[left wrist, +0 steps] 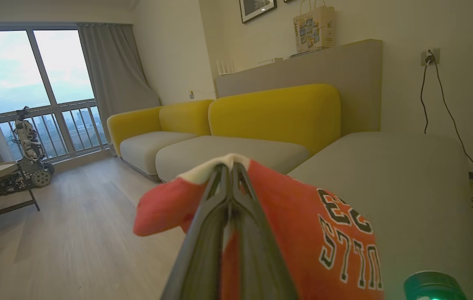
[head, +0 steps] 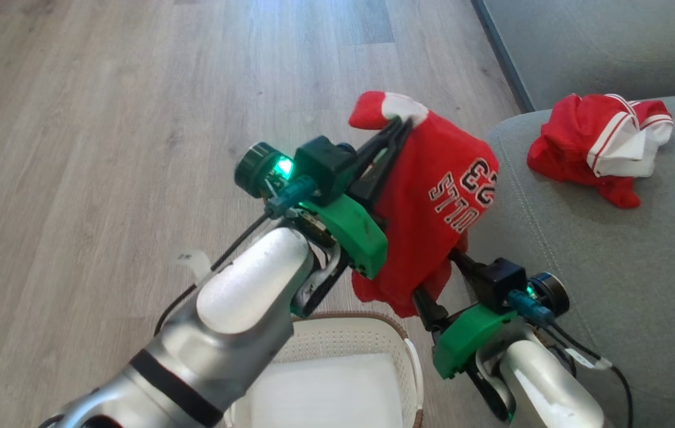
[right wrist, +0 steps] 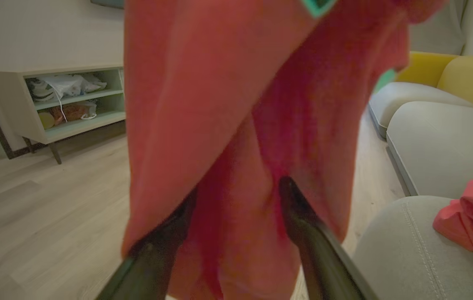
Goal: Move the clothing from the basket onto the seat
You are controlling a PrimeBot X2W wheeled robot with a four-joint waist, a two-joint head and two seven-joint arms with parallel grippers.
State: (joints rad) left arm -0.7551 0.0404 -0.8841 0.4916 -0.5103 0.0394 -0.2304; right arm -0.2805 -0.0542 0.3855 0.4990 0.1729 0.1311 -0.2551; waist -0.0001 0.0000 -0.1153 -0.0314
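The left gripper (head: 403, 123) was pressed shut on the white-trimmed edge of the red jersey (head: 432, 178), which hung lengthwise down from its fingertips, with the basket (head: 373, 318) below. The right gripper (right wrist: 238, 185) stood spread wide, one finger at either side of the jersey's lower folds, not pinching them. The seat (head: 611, 267) lay close to the right of the left gripper's tips, the second red garment (head: 599, 148) farther in on it, so the carry looked to run rightward.
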